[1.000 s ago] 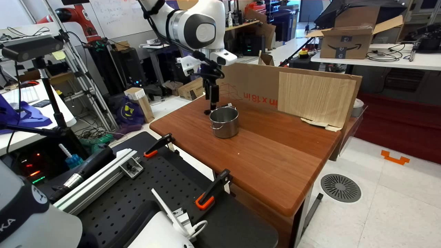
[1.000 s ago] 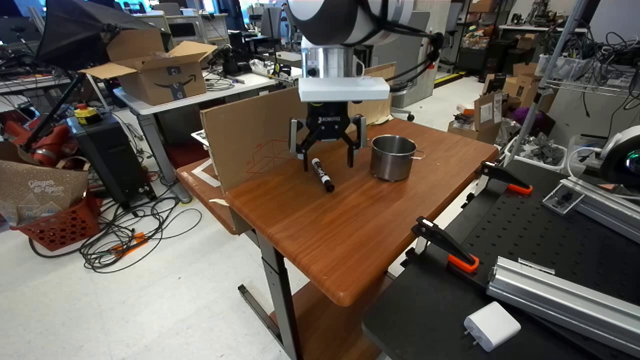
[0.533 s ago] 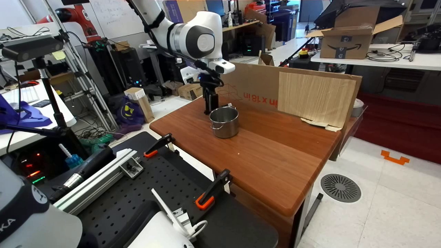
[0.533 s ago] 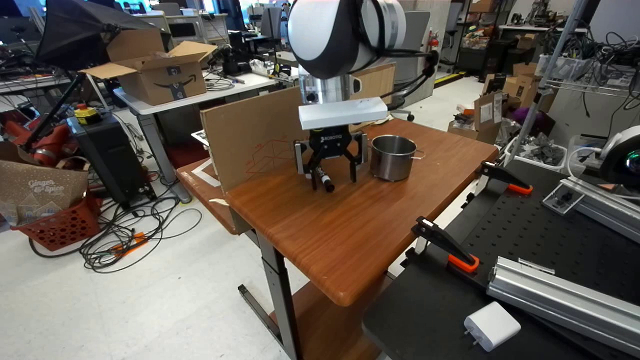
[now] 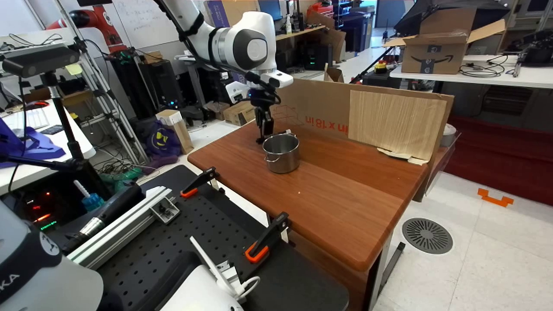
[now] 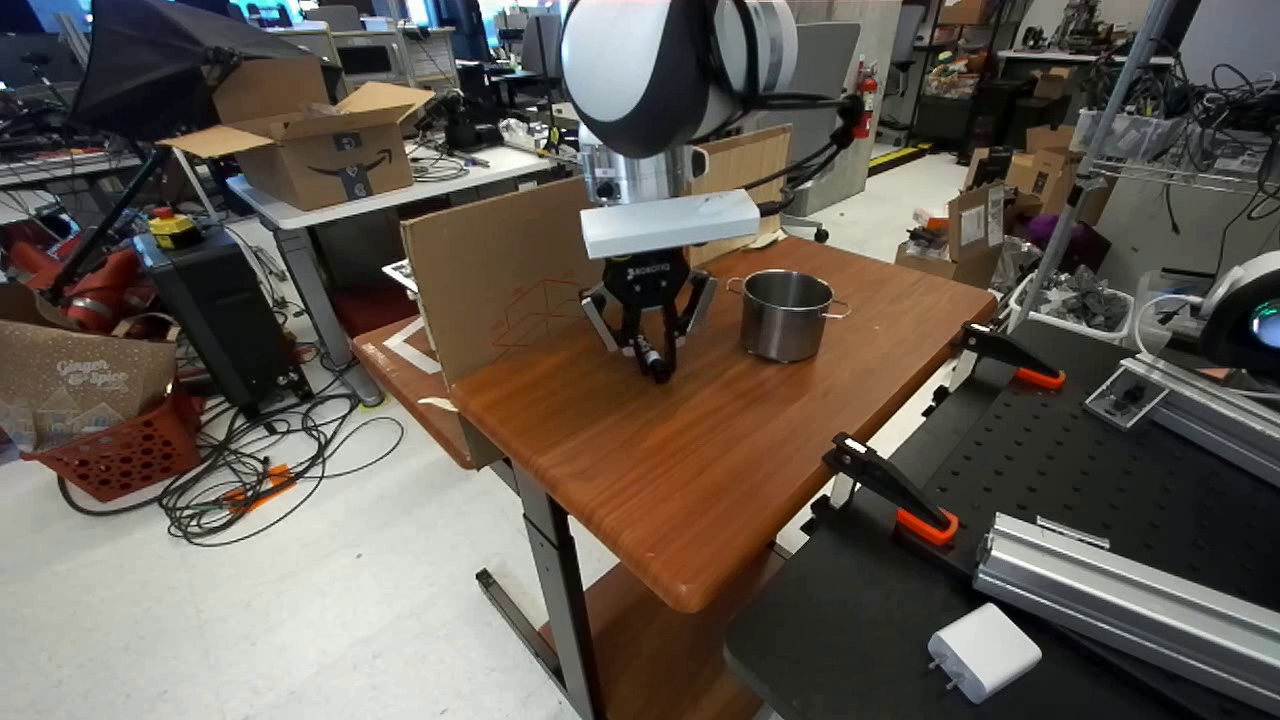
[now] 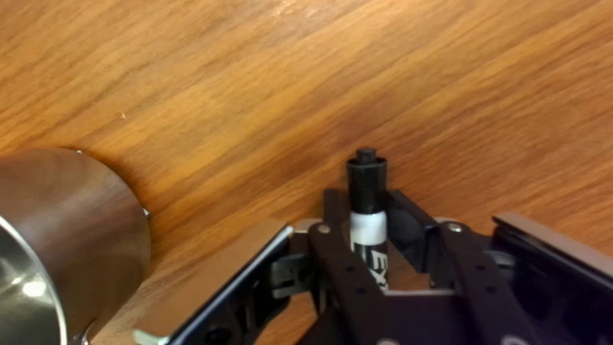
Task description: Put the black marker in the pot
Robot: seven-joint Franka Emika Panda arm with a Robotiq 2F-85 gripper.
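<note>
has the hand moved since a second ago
Yes, downward: in an exterior view the hand sits lower relative to the pot, which stands where it stood.

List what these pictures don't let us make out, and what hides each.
Marker lettering past EX, wrist view: hidden by the hand.
Rest of the pot, wrist view: cut off by left and bottom edges.
The pot's floor, both exterior views: hidden by its near wall.
Whiteboard writing, in an exterior view: too faint to read.
</note>
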